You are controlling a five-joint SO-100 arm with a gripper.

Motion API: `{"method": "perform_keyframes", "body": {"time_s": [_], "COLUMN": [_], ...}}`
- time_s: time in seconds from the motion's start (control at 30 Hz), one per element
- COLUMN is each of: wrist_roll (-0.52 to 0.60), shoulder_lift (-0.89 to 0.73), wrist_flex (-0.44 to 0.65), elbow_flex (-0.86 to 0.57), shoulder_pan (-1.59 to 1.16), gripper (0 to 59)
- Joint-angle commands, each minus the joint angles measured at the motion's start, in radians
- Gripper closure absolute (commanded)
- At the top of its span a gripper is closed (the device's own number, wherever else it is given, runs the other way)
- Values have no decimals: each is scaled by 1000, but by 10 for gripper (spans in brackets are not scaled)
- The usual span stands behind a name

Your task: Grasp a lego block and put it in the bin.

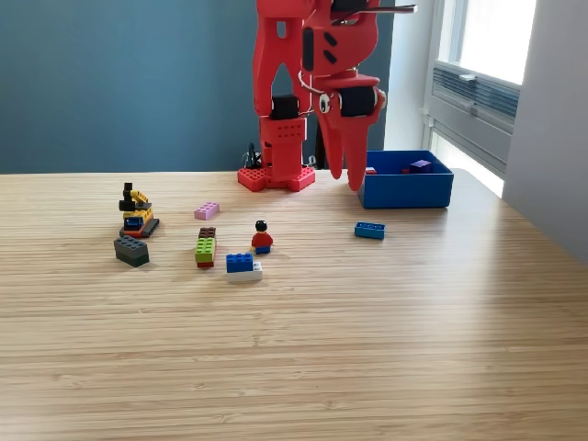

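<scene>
Gripper [347, 175] hangs empty, jaws half-open, beside the bin [432, 193] at the exterior view's right; nearest block [369, 230] lies just before the bin, so descending without opening wider risks knocking it away, not grasping it.

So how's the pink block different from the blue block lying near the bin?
The pink block is pale pink and lies toward the exterior view's left, near the yellow toy vehicle; the blue block is bright blue and lies toward that view's right, just in front of the bin. The pink block sits farther back on the table and angled; the blue one lies closer to the camera and nearly square-on. Both are small, low studded bricks lying flat, outside the bin.
</scene>
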Motion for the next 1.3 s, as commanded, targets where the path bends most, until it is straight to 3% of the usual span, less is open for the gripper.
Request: {"method": "perform_keyframes", "body": {"time_s": [0.03, 0.57, 1.3], "wrist_roll": [-44, -437, -529], "shoulder_lift": [74, 87, 74], "wrist_flex": [-57, -63, -281], "elbow_flex": [35, 272, 341], "shoulder_pan": [135, 296, 330], "gripper": [346, 310, 313]}}
